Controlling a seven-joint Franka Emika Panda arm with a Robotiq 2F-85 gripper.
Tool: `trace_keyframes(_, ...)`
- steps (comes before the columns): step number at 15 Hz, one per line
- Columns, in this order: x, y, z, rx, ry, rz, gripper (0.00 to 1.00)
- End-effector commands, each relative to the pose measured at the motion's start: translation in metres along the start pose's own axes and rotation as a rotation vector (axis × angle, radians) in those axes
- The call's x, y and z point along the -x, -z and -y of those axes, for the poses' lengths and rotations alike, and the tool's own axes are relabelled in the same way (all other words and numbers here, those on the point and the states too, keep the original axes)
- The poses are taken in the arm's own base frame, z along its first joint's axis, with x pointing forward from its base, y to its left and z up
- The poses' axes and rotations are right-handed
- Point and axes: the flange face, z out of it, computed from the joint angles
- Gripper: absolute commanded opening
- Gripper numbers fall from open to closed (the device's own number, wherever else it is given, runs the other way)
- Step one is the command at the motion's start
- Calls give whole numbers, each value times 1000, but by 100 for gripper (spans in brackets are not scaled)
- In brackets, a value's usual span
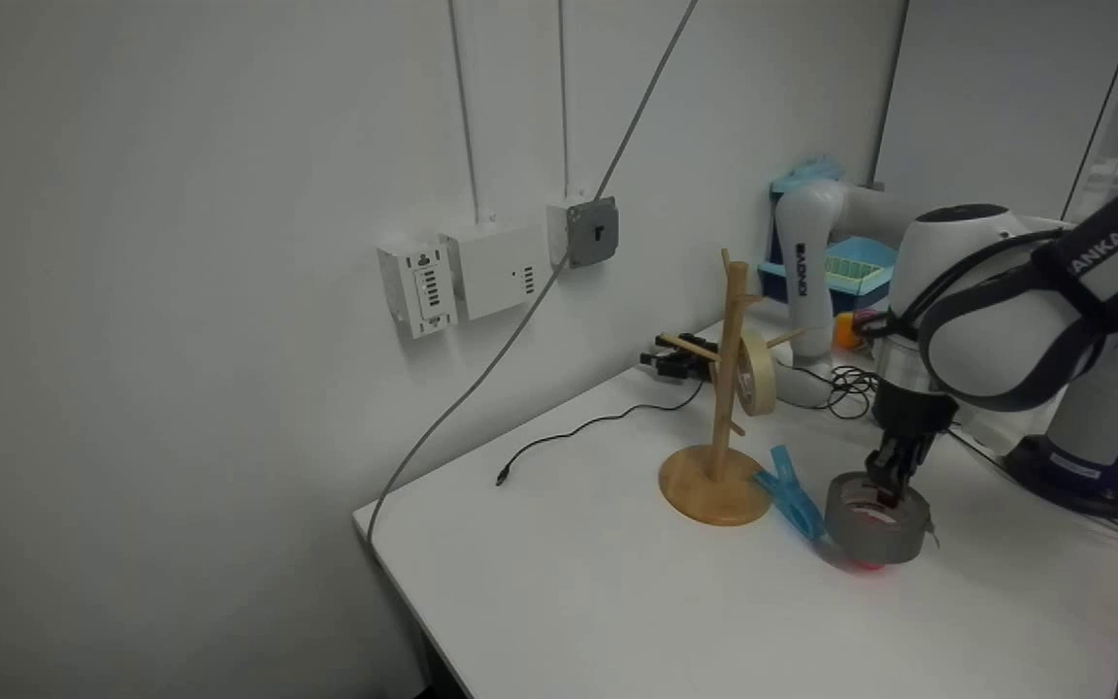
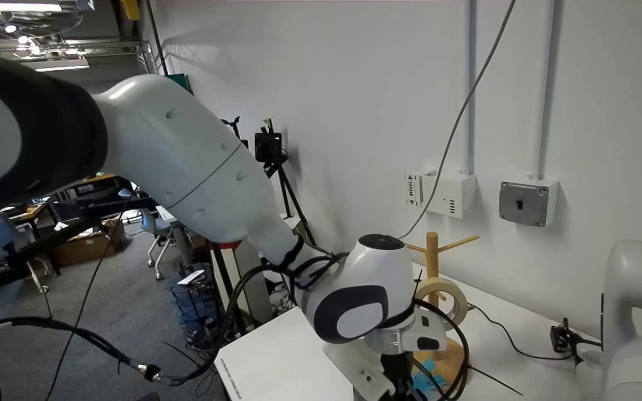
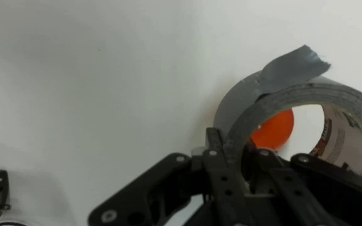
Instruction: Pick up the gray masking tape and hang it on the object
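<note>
The gray masking tape (image 1: 874, 539) shows in an exterior view and in the wrist view (image 3: 313, 91), with a loose end sticking out. My gripper (image 3: 232, 139) is shut on its wall, one finger outside and one in the hole; it also shows in an exterior view (image 1: 887, 495). The tape appears a little above the table, over a red item (image 3: 276, 128). The object, a wooden stand (image 1: 726, 408), is upright beyond the blue item; it is partly hidden behind the arm in an exterior view (image 2: 432, 256), where the gray tape cannot be seen.
A beige tape roll (image 1: 758, 381) hangs on a stand peg. A blue elongated item (image 1: 797, 500) lies between the stand base and the gray tape. A second robot arm (image 1: 806, 252), a black device (image 1: 680, 361) and cables are along the wall.
</note>
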Motion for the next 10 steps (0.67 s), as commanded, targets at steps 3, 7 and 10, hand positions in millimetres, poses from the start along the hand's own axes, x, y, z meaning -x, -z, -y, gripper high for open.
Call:
trace_keyframes(3,9,44,14,4,10,54,4)
trace_keyframes(7,11,68,24,8,31,67,4)
trace_keyframes(10,15,92,29,41,62,83,4)
